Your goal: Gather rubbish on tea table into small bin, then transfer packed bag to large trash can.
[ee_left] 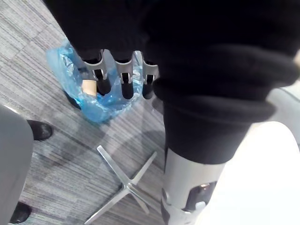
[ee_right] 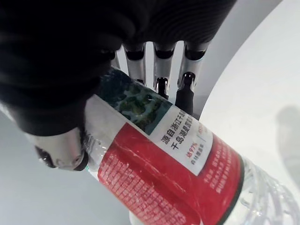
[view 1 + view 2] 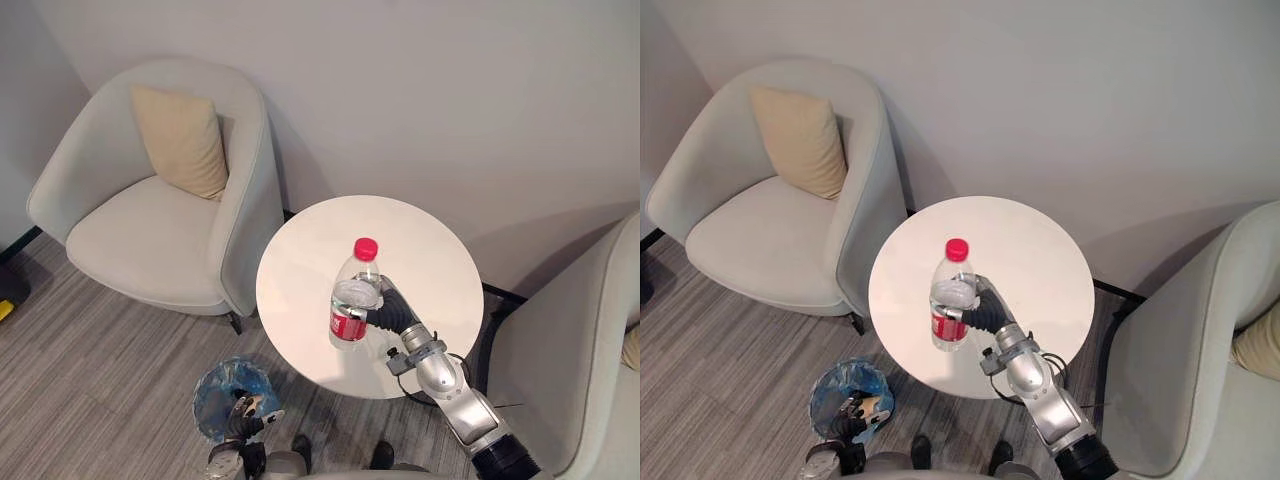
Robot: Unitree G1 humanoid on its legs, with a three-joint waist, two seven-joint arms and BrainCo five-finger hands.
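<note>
Gathering step: right hand [image 3: 390,308] grips the bottle [image 3: 346,325] at frame centre. Next, carry it to the bin [image 3: 222,385] at lower left, where the left hand [image 3: 245,415] hangs open.

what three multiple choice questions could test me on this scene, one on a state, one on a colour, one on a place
1. The right hand is:
A. shut on the bottle
B. open and flat on the table
C. shut on nothing

2. The bottle's cap is:
A. blue
B. white
C. red

3. The small bin stands:
A. on the table
B. on the floor beside the table
C. held up in the right hand

Answers:
1 A, the right wrist view shows the fingers curled round the bottle.
2 C, the cap shows red in both eye views.
3 B, the bin, lined with a blue bag, sits on the grey floor by the table's near edge.
</note>
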